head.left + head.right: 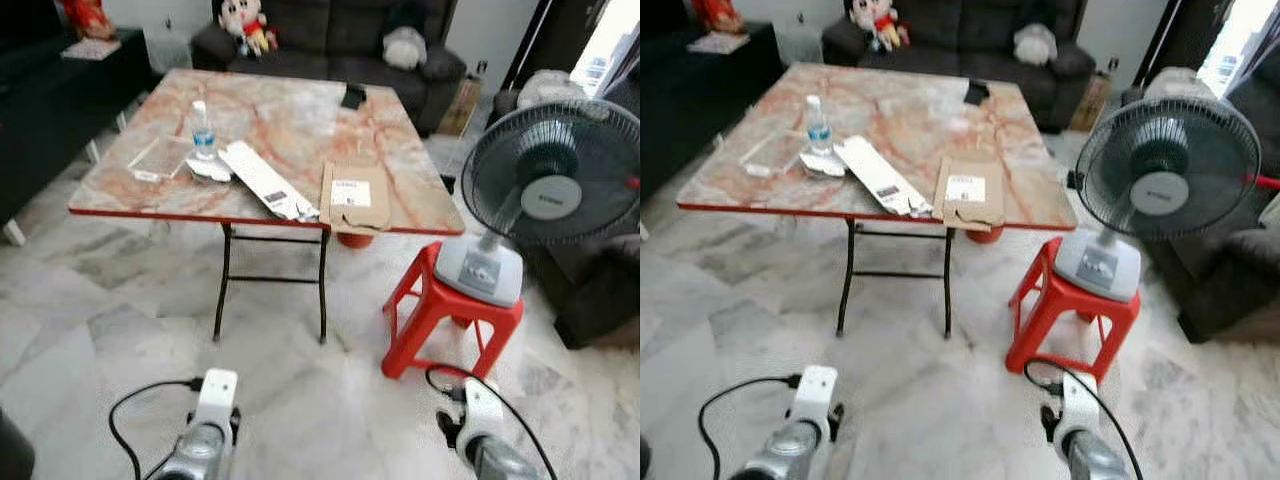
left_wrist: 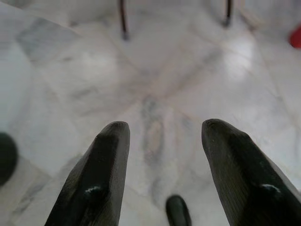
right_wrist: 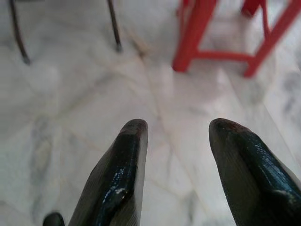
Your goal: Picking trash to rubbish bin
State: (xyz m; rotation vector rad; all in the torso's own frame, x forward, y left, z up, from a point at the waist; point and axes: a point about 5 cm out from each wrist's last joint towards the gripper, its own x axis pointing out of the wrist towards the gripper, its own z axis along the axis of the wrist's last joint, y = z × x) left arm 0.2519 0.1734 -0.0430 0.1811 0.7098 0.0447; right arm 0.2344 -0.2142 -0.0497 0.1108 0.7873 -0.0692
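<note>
On the marble-patterned folding table [image 1: 280, 120] lie a flat brown cardboard piece [image 1: 354, 195], a long white box [image 1: 262, 180], a small water bottle [image 1: 203, 131], crumpled clear plastic [image 1: 160, 157] and a dark small object [image 1: 352, 96] at the far side. Both arms hang low in front of me, well short of the table. My left gripper [image 2: 160, 136] is open over bare floor. My right gripper [image 3: 175, 134] is also open and empty, pointing at the floor near the red stool's legs [image 3: 193, 33].
A red plastic stool [image 1: 450, 310] carries a standing fan [image 1: 545, 190] to the right of the table. A dark sofa [image 1: 340, 40] with a doll stands behind the table, and a black cabinet [image 1: 50, 110] on the left. Marble floor [image 1: 300, 390] lies between me and the table.
</note>
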